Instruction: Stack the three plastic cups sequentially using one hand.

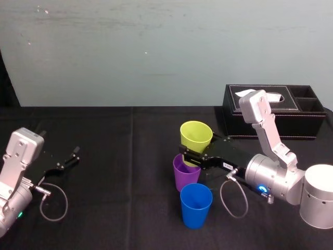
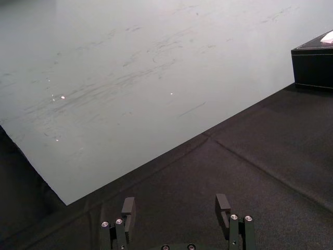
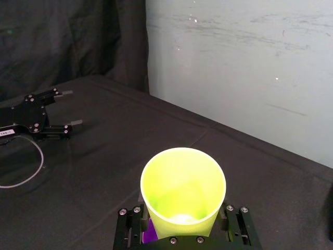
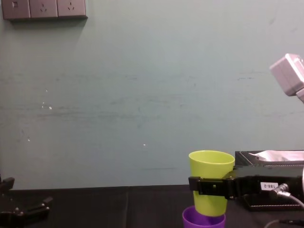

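Three cups, one held over the next

Found right pincer (image 1: 188, 153) closed across the yellow-green cup (image 1: 196, 134) at mid-wall, cup upright, base at the mouth of the purple cup (image 1: 183, 174); could not tell contact. Saw blue cup (image 1: 196, 204) standing just beside purple, on the table (image 1: 119, 172). Logged left pincer (image 2: 175, 208) parked wide open, empty, well apart. Judged cups light, smooth, thin-walled: likely slippery, prone to flex. Reckoned a gentle hold below the rim safest.

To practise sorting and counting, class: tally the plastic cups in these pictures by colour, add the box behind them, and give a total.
yellow-green cup: 1
purple cup: 1
blue cup: 1
black tissue box: 1
Total: 4
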